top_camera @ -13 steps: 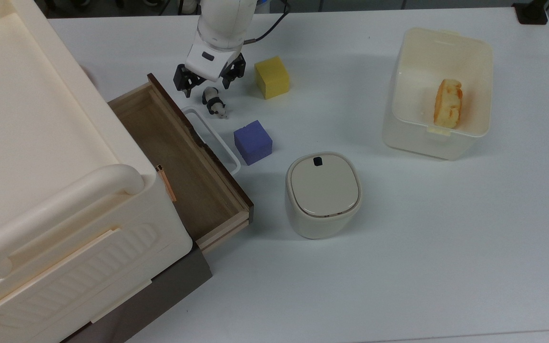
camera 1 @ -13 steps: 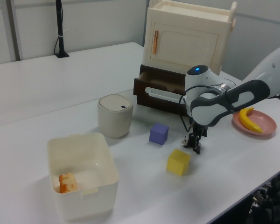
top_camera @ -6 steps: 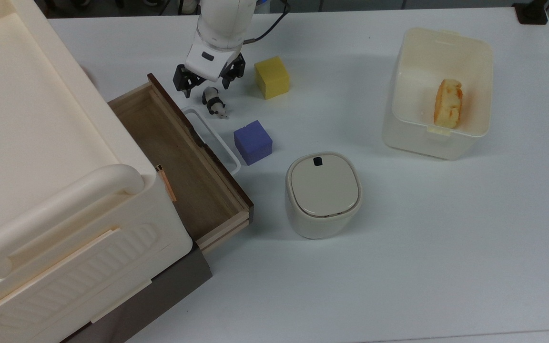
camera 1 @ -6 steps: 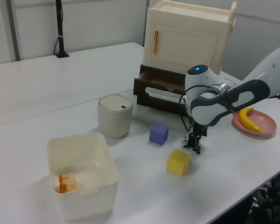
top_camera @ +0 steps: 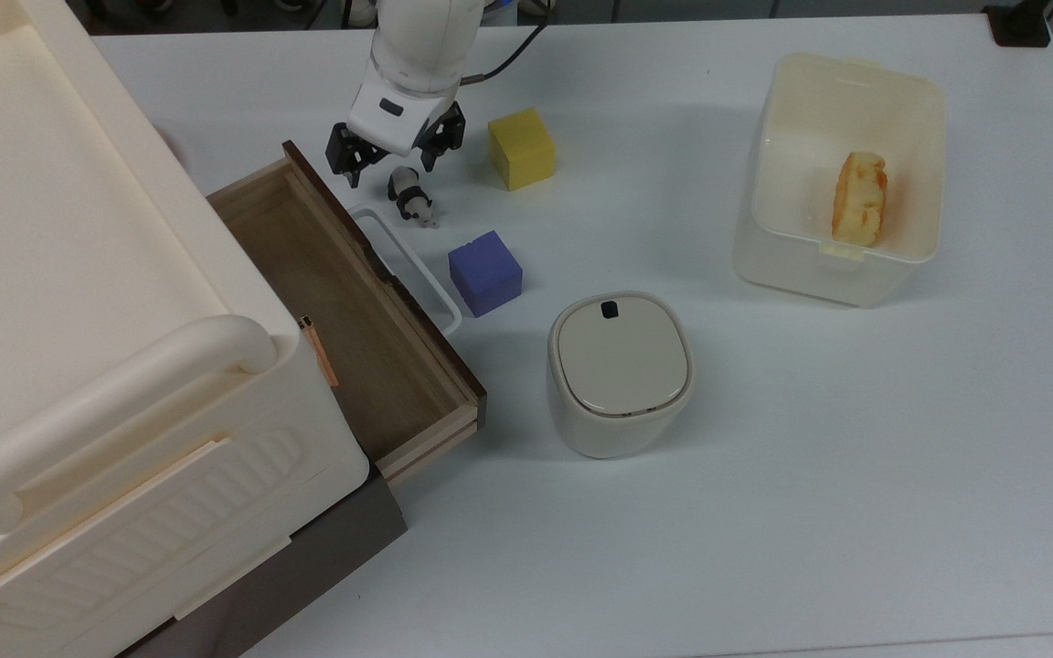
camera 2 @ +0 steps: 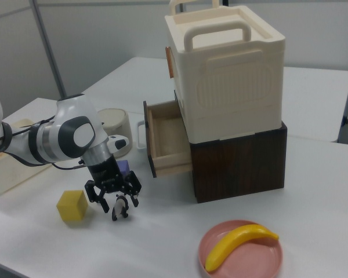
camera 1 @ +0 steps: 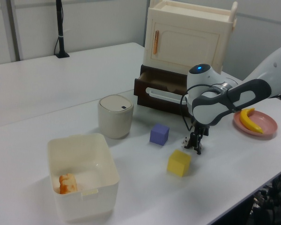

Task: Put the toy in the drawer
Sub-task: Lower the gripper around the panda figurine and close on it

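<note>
The gripper hangs low over the table with its fingers spread apart and nothing between them; in the right view the two black fingers straddle the space just above the toy without touching it. The toy stands upright on the table, just below the gripper in the top view, close beside the drawer's white handle and outside the drawer. The drawer stands pulled out of the cabinet, its brown floor bare. A yellow cube sits to the top view's right of the gripper, and a purple cube rests below the toy, next to the handle. A cream lidded bin stands further toward the top view's lower right. A white tub at the top view's right holds a piece of bread. In the right view a pink plate with a banana sits in front of the cabinet.
</note>
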`<state>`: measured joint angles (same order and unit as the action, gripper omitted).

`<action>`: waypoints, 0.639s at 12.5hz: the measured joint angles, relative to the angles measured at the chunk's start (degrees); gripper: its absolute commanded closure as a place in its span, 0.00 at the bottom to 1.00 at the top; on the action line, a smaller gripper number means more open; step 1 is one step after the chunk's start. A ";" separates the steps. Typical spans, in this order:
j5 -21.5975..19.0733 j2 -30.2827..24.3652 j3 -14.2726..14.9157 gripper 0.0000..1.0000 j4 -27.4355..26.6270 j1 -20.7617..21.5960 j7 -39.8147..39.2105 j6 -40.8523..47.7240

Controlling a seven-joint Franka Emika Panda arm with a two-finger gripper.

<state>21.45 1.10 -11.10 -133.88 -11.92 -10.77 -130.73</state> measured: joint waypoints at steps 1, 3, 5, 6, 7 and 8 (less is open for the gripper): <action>0.00 0.00 0.00 0.00 0.01 -0.03 -0.11 0.00; 0.00 0.00 0.00 0.00 0.01 -0.03 -0.67 0.00; 0.00 0.00 0.00 0.00 0.01 -0.03 -2.67 0.00; 0.00 0.00 0.00 0.00 0.01 -0.03 -3.99 0.00; 0.00 0.00 0.00 0.00 0.01 -0.03 -5.12 0.00; 0.00 0.00 0.00 0.00 0.01 -0.03 -5.81 0.00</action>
<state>21.45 1.10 -11.11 -133.87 -11.95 -16.58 -130.73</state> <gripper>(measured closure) 0.000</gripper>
